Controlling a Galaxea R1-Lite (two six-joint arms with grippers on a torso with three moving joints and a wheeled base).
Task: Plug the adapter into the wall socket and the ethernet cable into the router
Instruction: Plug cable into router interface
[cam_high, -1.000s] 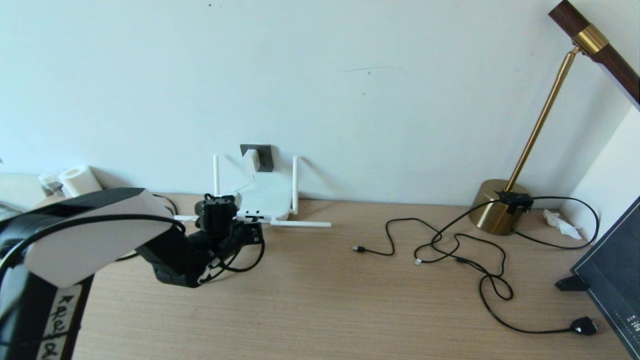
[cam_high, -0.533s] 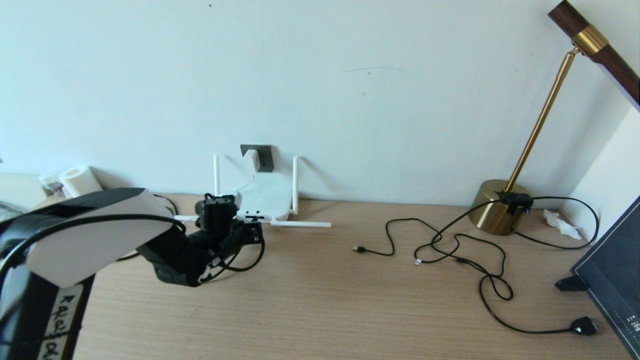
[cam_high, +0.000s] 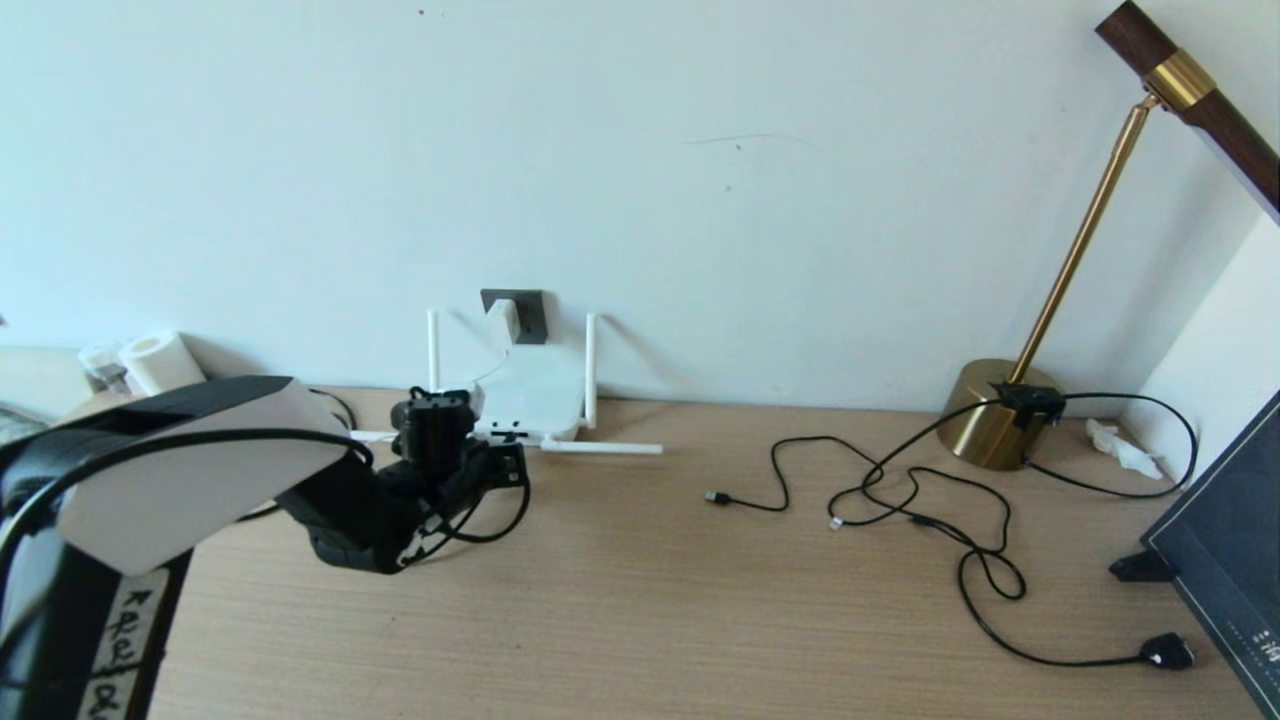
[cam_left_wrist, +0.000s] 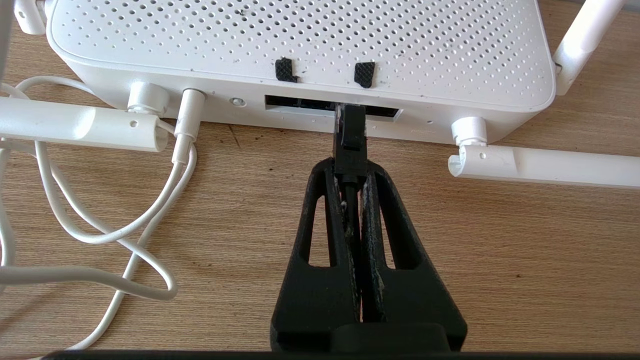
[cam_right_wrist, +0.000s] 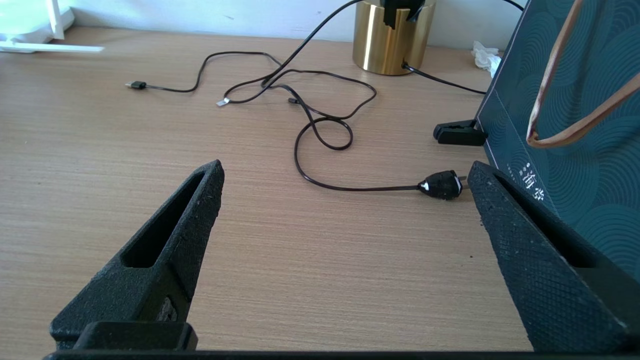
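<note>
Left gripper (cam_left_wrist: 350, 170) low over the desk (cam_high: 650, 600), fingers pinched on the ethernet cable (cam_left_wrist: 349, 137) just behind its plug. Plug tip sits at the router (cam_left_wrist: 300, 45) port slot, on the edge facing the arm. White cord (cam_left_wrist: 182, 130) plugged in beside that slot, slack looped on the desk. Adapter (cam_high: 503, 320) sits in the wall socket (cam_high: 528, 312), directly above the router. Right gripper (cam_right_wrist: 345, 210) hovers over bare desk well to the right, fingers spread wide; black plug (cam_right_wrist: 441, 184) lies ahead of them, near a dark bag (cam_right_wrist: 570, 100).
</note>
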